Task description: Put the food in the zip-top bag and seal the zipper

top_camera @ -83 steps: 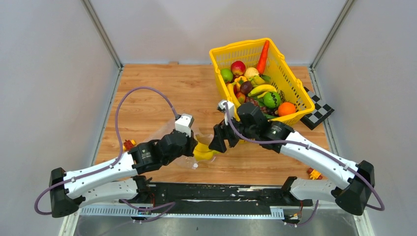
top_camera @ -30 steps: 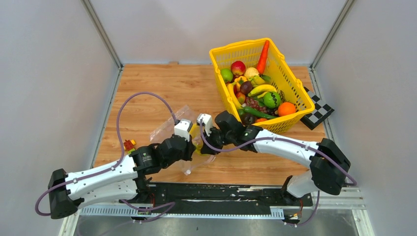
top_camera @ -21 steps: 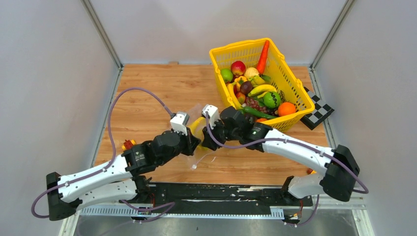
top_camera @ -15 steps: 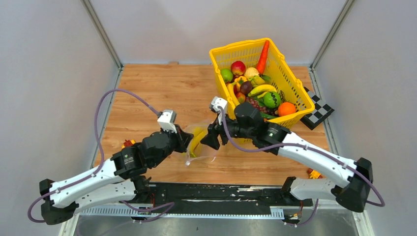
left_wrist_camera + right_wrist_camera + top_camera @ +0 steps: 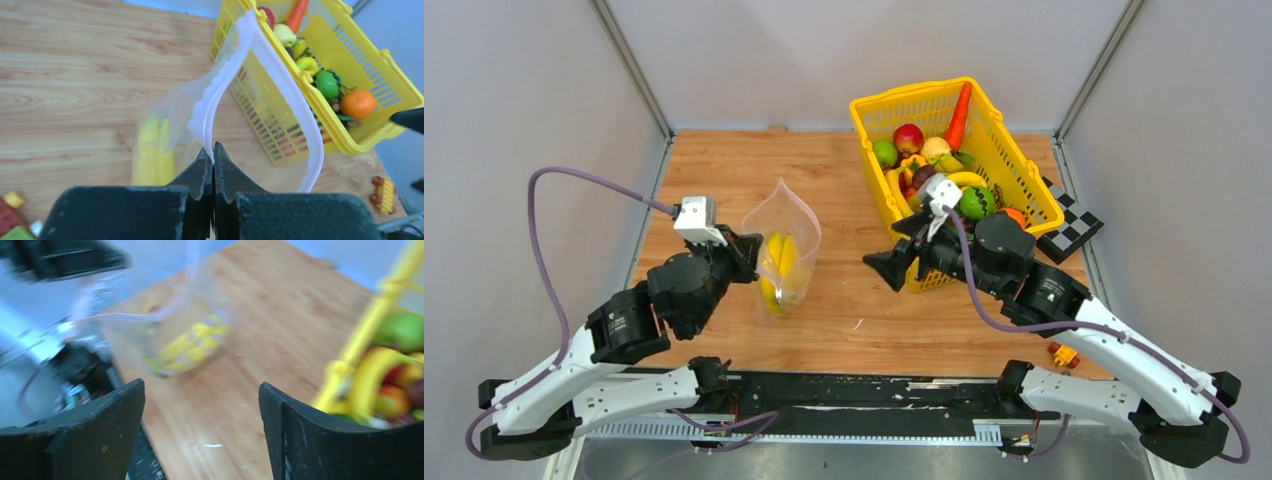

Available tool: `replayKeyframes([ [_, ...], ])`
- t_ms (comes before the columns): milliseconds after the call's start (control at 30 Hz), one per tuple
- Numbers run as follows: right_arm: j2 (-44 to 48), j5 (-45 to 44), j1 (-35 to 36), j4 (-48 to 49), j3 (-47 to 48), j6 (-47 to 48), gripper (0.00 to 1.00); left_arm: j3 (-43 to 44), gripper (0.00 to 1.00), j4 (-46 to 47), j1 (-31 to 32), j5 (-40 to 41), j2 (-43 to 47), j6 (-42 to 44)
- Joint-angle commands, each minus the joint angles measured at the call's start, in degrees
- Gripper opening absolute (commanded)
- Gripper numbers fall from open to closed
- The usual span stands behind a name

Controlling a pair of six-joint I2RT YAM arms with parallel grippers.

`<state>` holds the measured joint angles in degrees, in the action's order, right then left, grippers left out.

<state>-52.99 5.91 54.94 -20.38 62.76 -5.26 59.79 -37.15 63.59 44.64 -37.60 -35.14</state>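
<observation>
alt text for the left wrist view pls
The jaws are shut on the zipper of a clear bag, holding its mouth open in a loop above a wooden table. Yellow bananas lie inside the bag; a yellow basket of toy fruit stands behind on the right.

Right wrist view: motion-blurred zip-top bag (image 5: pixel 150 340) and bananas (image 5: pixel 195 342), yellow basket (image 5: pixel 370 322) cut off at the edge.
</observation>
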Motion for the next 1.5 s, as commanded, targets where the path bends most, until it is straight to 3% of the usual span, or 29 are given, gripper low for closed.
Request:
replayKeyframes([
  [0,0.1,-24.6,-4.0,-5.3,3.8,-0.1,0.79,3.9,0.00,-8.1,0.0,6.5,-4.9,2.7],
  [67,-1.4,-25.7,-8.5,-7.7,4.8,-0.5,0.77,2.9,0.00,-9.0,0.0,6.1,-6.1,1.4],
  [400,-11.7,-11.7,-28.6,-12.6,5.1,-4.3,0.92,-3.3,0.00,-2.5,0.1,-2.0,-9.0,1.4],
  [633,-17.0,-10.9,-34.2,-8.1,3.5,-3.8,0.93,-7.2,0.00,4.1,0.0,-8.1,-8.5,0.4],
  [800,-23.4,-9.9,-37.6,-5.5,7.7,-1.1,0.88,-9.4,0.00,7.0,0.1,-11.3,-8.9,-0.5],
  [933,-29.4,-13.0,-39.3,0.2,11.1,7.9,0.72,-10.6,0.00,9.2,0.0,-13.1,-8.8,-1.2],
  [1000,-32.5,-13.5,-40.2,-0.3,14.4,12.0,0.69,-10.8,0.00,9.3,0.0,-14.1,-8.6,-1.5],
  [1367,-43.8,-0.2,-43.9,6.9,19.2,31.6,0.62,-12.0,0.00,8.8,0.0,-13.3,-7.2,-1.7],
  [1467,-46.5,4.4,-44.1,4.6,20.8,36.8,0.60,-11.7,0.00,7.8,0.0,-12.9,-7.0,-1.4],
])
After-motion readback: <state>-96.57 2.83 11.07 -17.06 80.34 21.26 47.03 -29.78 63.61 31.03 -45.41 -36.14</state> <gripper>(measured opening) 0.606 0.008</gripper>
